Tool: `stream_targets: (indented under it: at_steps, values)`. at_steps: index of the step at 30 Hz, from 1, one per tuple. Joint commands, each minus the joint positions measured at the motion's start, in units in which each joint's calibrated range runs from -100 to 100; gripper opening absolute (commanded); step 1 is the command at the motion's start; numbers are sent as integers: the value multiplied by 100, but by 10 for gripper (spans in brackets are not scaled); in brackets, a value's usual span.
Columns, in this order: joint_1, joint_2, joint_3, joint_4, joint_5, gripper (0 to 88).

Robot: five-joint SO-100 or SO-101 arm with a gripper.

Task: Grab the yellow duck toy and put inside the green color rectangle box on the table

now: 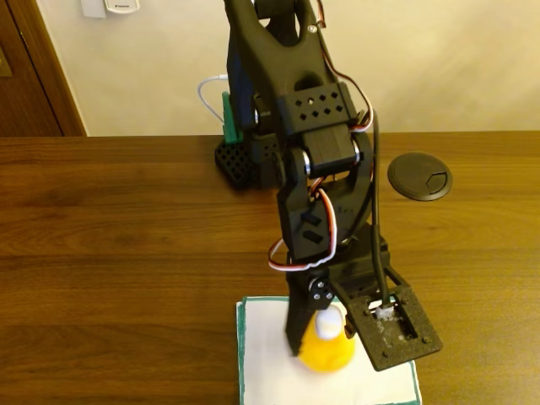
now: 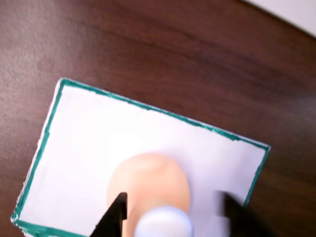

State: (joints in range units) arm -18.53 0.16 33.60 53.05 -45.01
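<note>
The yellow duck toy (image 1: 326,351) sits on the green-bordered white rectangle box (image 1: 263,359) near the table's (image 1: 126,253) front edge in the fixed view. My gripper (image 1: 341,354) reaches down around it, and its jaws stand apart. In the wrist view the duck (image 2: 148,175) looks pale orange and blurred, with its white cap toward the bottom edge. It lies inside the box (image 2: 94,128). The gripper (image 2: 173,217) is open: the left finger (image 2: 116,217) is at the duck's side, and a strip of white paper shows between the duck and the right finger (image 2: 237,212).
A round dark grey disc (image 1: 419,175) is set into the table at the back right. The arm's base (image 1: 245,156) with a white cable stands at the back centre against the wall. Bare brown wood (image 2: 148,49) surrounds the sheet.
</note>
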Motion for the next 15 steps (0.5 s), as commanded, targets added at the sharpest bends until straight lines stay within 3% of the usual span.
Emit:
stream_targets:
  at_steps: [1,7,12,15]
  values:
    - [-16,-457,-315,221,-24,365]
    - [237,-2403,-251,1602,5,366]
    - [446,-4402,423,2744,-254,353]
    - [620,-5476,1770,2752,-552,122]
